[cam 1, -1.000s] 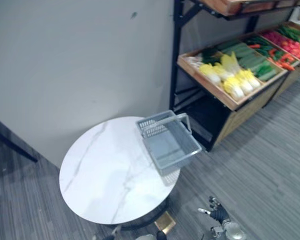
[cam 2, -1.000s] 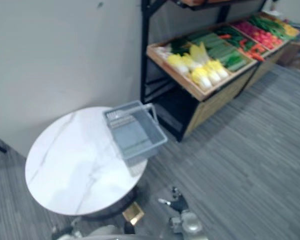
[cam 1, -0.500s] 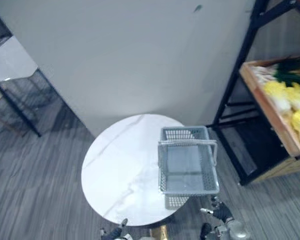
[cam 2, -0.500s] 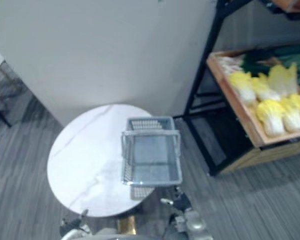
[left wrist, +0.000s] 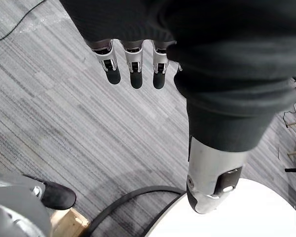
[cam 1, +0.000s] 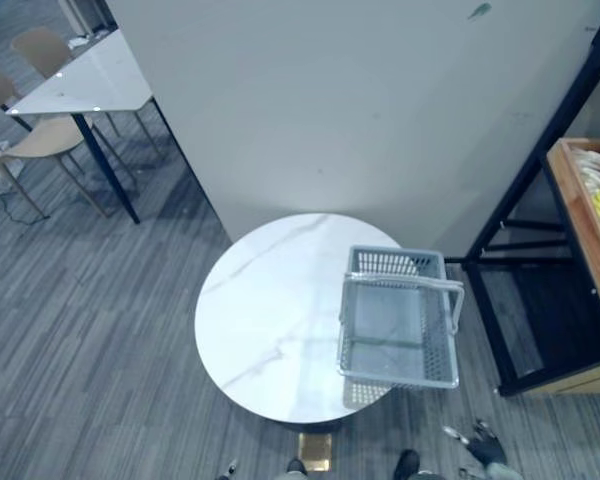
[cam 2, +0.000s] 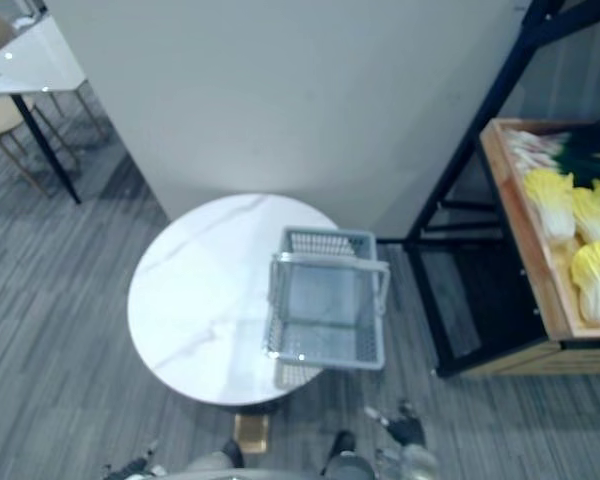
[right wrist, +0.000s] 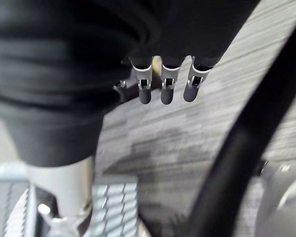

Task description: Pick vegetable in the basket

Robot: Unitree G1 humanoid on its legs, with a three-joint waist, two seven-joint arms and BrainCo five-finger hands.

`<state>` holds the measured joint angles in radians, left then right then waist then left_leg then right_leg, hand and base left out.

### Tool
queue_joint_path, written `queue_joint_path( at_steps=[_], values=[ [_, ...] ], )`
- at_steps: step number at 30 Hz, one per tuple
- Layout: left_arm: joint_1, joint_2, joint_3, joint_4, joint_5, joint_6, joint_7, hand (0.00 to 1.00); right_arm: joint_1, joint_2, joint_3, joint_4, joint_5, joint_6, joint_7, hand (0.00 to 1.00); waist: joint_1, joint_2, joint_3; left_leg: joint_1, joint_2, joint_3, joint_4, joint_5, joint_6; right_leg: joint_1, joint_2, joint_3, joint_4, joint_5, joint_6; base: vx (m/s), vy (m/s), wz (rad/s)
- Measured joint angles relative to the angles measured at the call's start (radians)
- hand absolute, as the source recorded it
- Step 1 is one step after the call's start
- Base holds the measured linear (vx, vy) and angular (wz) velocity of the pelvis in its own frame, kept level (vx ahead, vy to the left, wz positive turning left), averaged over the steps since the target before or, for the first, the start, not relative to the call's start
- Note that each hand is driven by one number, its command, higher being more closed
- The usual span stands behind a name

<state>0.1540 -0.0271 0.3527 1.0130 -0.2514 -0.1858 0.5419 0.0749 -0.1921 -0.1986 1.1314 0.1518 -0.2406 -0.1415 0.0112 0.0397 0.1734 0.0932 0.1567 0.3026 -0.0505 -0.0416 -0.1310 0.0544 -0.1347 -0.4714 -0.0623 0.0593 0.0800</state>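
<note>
The grey wire basket stands empty on the right front part of the round white marble table, its handle up and its near end jutting over the table's rim. Yellow-white cabbages and green leaves lie in a wooden crate on the shelf to the right, well away from both hands. My right hand hangs above table height, right of the table, fingers straight and holding nothing. My left hand hangs over the floor by the table's edge, fingers straight, also empty.
A grey partition wall rises right behind the table. The black shelf frame stands close to the basket's right side. Another table with chairs is at the far left. Striped grey carpet surrounds the table.
The whole view has swung left: the vegetable shelf has slid to the right edge and the far table with chairs has come into view. Basket and table keep their places.
</note>
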Motion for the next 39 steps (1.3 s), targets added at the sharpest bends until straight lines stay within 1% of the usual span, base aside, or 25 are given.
queue_joint_path(
  at_steps=[1,3,4,5,8,10,12,13,14,15,16,17,18,20,21,22,24,27,28,29,30,32,35,38,39],
  values=[
    [0.001,0.002,0.009,0.010,0.001,0.001,0.000,0.00,0.002,-0.013,-0.038,0.013,-0.001,0.007,-0.011,0.00,-0.003,0.000,-0.001,0.003,-0.001,0.005,-0.007,0.003,0.001,0.000,0.000,0.002,-0.003,0.001,0.001,0.00,0.035,-0.12],
    [0.019,0.004,0.034,0.033,0.031,0.006,0.000,0.00,0.004,-0.074,-0.192,0.030,-0.007,0.046,-0.075,0.00,-0.007,0.000,-0.003,0.030,-0.001,0.049,-0.035,0.011,0.000,-0.002,0.001,0.025,-0.005,0.005,0.004,0.02,0.033,-0.28],
    [0.023,0.004,0.040,0.039,0.037,0.009,-0.001,0.00,0.003,-0.090,-0.226,0.034,-0.006,0.052,-0.085,0.00,-0.007,0.001,-0.005,0.036,-0.001,0.057,-0.039,0.012,-0.002,-0.002,0.002,0.032,-0.005,0.006,0.005,0.04,0.035,-0.40],
    [0.030,0.008,0.047,0.053,0.038,0.015,-0.002,0.00,-0.007,-0.131,-0.311,0.056,-0.009,0.064,-0.102,0.00,-0.008,0.003,-0.024,0.037,-0.002,0.076,-0.044,0.015,-0.008,-0.015,0.003,0.044,-0.004,0.010,0.010,0.05,0.023,-0.27],
    [0.029,0.014,0.048,0.054,0.040,0.022,-0.008,0.00,-0.038,-0.184,-0.425,0.075,-0.027,0.110,-0.124,0.00,-0.010,-0.002,-0.033,0.044,-0.002,0.092,-0.049,0.019,-0.008,-0.019,0.004,0.054,-0.004,0.018,0.001,0.06,0.015,-0.16],
    [0.034,0.013,0.048,0.057,0.042,0.024,-0.012,0.00,-0.073,-0.211,-0.424,0.067,-0.039,0.127,-0.136,0.00,-0.011,-0.008,-0.037,0.057,-0.001,0.110,-0.049,0.015,-0.015,-0.019,0.007,0.072,-0.004,0.018,0.001,0.04,0.012,-0.28],
    [0.034,0.013,0.047,0.056,0.070,0.024,-0.022,0.00,-0.095,-0.223,-0.379,0.008,-0.040,0.129,-0.138,0.00,-0.012,-0.014,-0.040,0.068,-0.001,0.128,-0.048,0.010,-0.022,-0.020,0.009,0.089,-0.003,0.018,0.001,0.03,0.012,-0.26],
    [0.035,0.013,0.046,0.056,0.076,0.025,-0.027,0.00,-0.097,-0.224,-0.318,-0.087,-0.046,0.131,-0.138,0.00,-0.015,-0.018,-0.047,0.066,-0.002,0.136,-0.048,0.009,-0.024,-0.030,0.009,0.097,0.000,0.018,0.001,0.00,0.008,-0.25],
    [0.034,0.014,0.041,0.053,0.078,0.025,-0.028,0.00,-0.093,-0.224,-0.244,-0.240,-0.077,0.131,-0.139,0.00,-0.027,-0.021,-0.047,0.064,-0.003,0.145,-0.048,0.008,-0.024,-0.041,0.008,0.105,0.006,0.018,0.001,-0.01,0.006,-0.22],
    [0.036,0.015,0.035,0.053,0.078,0.025,-0.028,0.00,-0.091,-0.226,-0.206,-0.326,-0.098,0.127,-0.138,0.00,-0.035,-0.022,-0.048,0.062,-0.004,0.149,-0.047,0.008,-0.024,-0.050,0.007,0.111,0.009,0.018,0.001,-0.01,0.004,-0.22],
    [0.035,0.019,0.022,0.051,0.078,0.028,-0.029,0.00,-0.088,-0.238,-0.143,-0.483,-0.153,0.113,-0.138,0.00,-0.040,-0.025,-0.052,0.048,-0.006,0.152,-0.044,0.008,-0.024,-0.069,0.007,0.123,0.014,0.018,0.001,-0.02,-0.005,-0.17],
    [0.029,0.026,0.007,0.048,0.078,0.034,-0.031,0.00,-0.088,-0.252,-0.115,-0.574,-0.189,0.098,-0.137,0.00,-0.039,-0.027,-0.055,0.046,-0.007,0.152,-0.044,0.009,-0.023,-0.077,0.007,0.126,0.014,0.020,0.002,-0.01,-0.014,-0.10],
    [0.024,0.035,-0.007,0.038,0.078,0.036,-0.035,0.00,-0.096,-0.277,-0.086,-0.647,-0.229,0.087,-0.134,0.00,-0.037,-0.032,-0.055,0.041,-0.007,0.149,-0.044,0.009,-0.022,-0.080,0.007,0.124,0.014,0.020,0.002,0.00,0.000,0.00],
    [0.024,0.043,-0.017,0.018,0.079,0.040,-0.039,0.00,-0.123,-0.328,-0.017,-0.701,-0.275,0.081,-0.122,0.00,-0.036,-0.037,-0.063,0.035,-0.007,0.143,-0.044,0.010,-0.022,-0.082,0.006,0.118,0.014,0.020,0.002,0.01,-0.017,0.08],
    [0.024,0.044,-0.021,0.016,0.079,0.042,-0.039,0.00,-0.126,-0.336,-0.003,-0.708,-0.282,0.079,-0.117,0.00,-0.036,-0.040,-0.064,0.033,-0.007,0.141,-0.044,0.010,-0.022,-0.083,0.006,0.116,0.014,0.020,0.002,0.02,-0.009,0.12],
    [0.023,0.051,-0.035,0.013,0.083,0.045,-0.045,0.00,-0.136,-0.366,0.058,-0.743,-0.314,0.067,-0.095,0.00,-0.036,-0.049,-0.062,0.030,-0.008,0.130,-0.044,0.011,-0.022,-0.083,0.005,0.110,0.016,0.022,0.003,0.02,-0.005,0.12],
    [0.023,0.053,-0.037,0.013,0.107,0.060,-0.047,0.00,-0.151,-0.393,0.138,-0.783,-0.371,0.053,-0.070,0.00,-0.036,-0.055,-0.066,0.028,-0.009,0.125,-0.044,0.011,-0.022,-0.083,0.004,0.103,0.018,0.022,0.003,0.03,-0.003,0.10],
    [0.020,0.054,-0.049,0.012,0.113,0.065,-0.072,0.00,-0.224,-0.433,0.292,-0.810,-0.454,0.022,-0.015,0.00,-0.033,-0.055,-0.065,0.022,-0.019,0.119,-0.043,0.011,-0.022,-0.085,-0.003,0.097,0.019,0.022,0.003,0.01,0.008,0.07],
    [0.020,0.054,-0.051,0.012,0.113,0.065,-0.078,0.00,-0.238,-0.435,0.316,-0.810,-0.464,0.018,-0.004,0.00,-0.032,-0.055,-0.065,0.021,-0.020,0.118,-0.043,0.012,-0.021,-0.085,-0.003,0.097,0.019,0.022,0.004,-0.01,-0.002,0.08],
    [0.020,0.055,-0.053,0.012,0.113,0.065,-0.086,0.00,-0.276,-0.443,0.378,-0.807,-0.482,0.015,0.012,0.00,-0.029,-0.055,-0.065,0.018,-0.023,0.114,-0.043,0.012,-0.020,-0.087,-0.003,0.096,0.019,0.023,0.005,-0.01,-0.012,0.06],
    [0.020,0.055,-0.053,0.012,0.113,0.066,-0.088,0.00,-0.284,-0.445,0.389,-0.806,-0.486,0.015,0.016,0.00,-0.029,-0.055,-0.065,0.017,-0.023,0.114,-0.043,0.012,-0.020,-0.087,-0.003,0.096,0.019,0.023,0.005,-0.02,-0.017,0.07],
    [0.020,0.057,-0.057,0.013,0.112,0.066,-0.100,0.00,-0.352,-0.461,0.497,-0.787,-0.504,0.007,0.032,0.00,-0.013,-0.056,-0.064,0.015,-0.026,0.108,-0.043,0.013,-0.019,-0.088,-0.005,0.094,0.019,0.024,0.007,-0.02,-0.011,0.04],
    [0.013,0.067,-0.084,0.011,0.106,0.064,-0.115,0.00,-0.461,-0.461,0.610,-0.716,-0.545,-0.012,0.043,0.00,-0.001,-0.059,-0.047,0.011,-0.029,0.097,-0.043,0.017,-0.013,-0.087,-0.008,0.089,0.020,0.026,0.008,-0.03,-0.014,0.07],
    [-0.005,0.069,-0.093,0.008,0.096,0.063,-0.115,0.00,-0.558,-0.460,0.677,-0.645,-0.571,-0.012,0.043,0.00,0.021,-0.060,-0.018,-0.008,-0.032,0.093,-0.043,0.024,-0.005,-0.105,-0.011,0.088,0.020,0.035,0.005,-0.06,-0.016,0.04],
    [-0.005,0.069,-0.093,0.004,0.096,0.063,-0.114,0.00,-0.578,-0.460,0.687,-0.630,-0.583,-0.011,0.043,0.00,0.021,-0.060,-0.012,-0.013,-0.033,0.091,-0.043,0.027,-0.004,-0.107,-0.011,0.085,0.018,0.036,0.005,-0.04,-0.022,0.12]
  ],
)
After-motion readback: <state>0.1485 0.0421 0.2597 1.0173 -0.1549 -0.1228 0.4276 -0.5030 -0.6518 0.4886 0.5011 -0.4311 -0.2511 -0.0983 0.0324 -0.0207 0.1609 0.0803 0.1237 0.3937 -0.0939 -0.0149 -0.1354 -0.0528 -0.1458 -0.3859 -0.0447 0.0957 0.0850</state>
